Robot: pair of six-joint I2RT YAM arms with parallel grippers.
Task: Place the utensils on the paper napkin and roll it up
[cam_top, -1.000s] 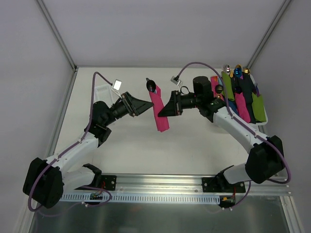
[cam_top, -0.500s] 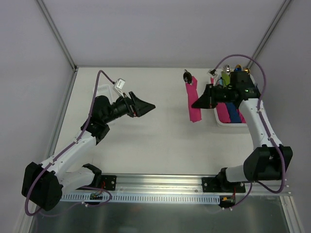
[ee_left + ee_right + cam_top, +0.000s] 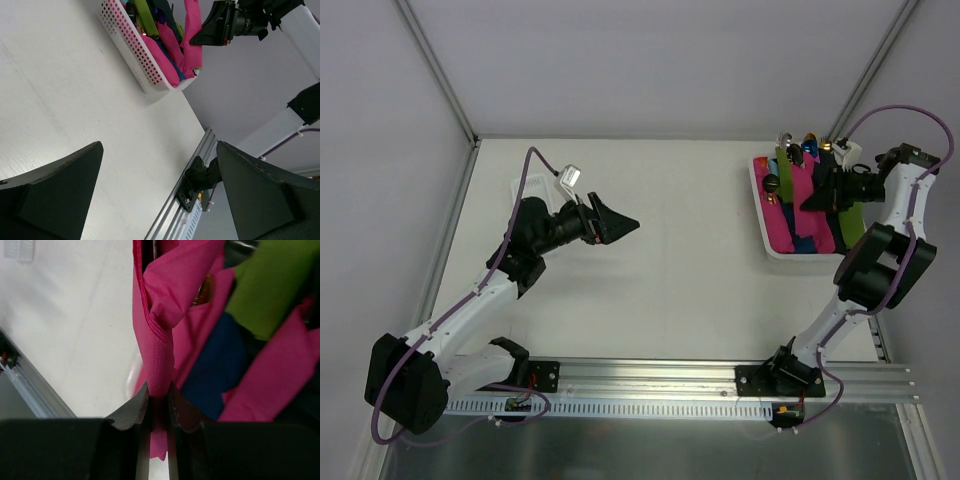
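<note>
The right fingers (image 3: 127, 412) are clamped on the paper napkin (image 3: 160, 355), now a slim magenta roll, and hold it right over the white basket (image 3: 761, 218). The roll hangs just above the rolls already lying in the basket, close to the green roll (image 3: 272, 285) and the blue roll (image 3: 225, 370). Its lower tail pokes out below the fingertips. The utensils are presumably wrapped inside it; I cannot pick them out with any certainty. The left fingers (image 3: 255, 195) stand wide apart with nothing between them, above bare table (image 3: 670, 270) well to the left of the basket.

The rolling looks finished, so the step in hand seems to be laying the roll in the basket. To do it well, the right arm should bring the roll lower until it rests along the other rolls, lengthwise with them and wholly inside the basket's rim. Dropping it from above the basket risks the loose paper springing open or the cutlery sliding out of one end. The fingers should part only once the roll is supported, preferably with the paper's free edge pressed against a neighbouring roll. Then they should lift straight up from the basket, so neither fingertip drags the thin paper or hooks another roll. The left arm is best kept away from the basket.
</note>
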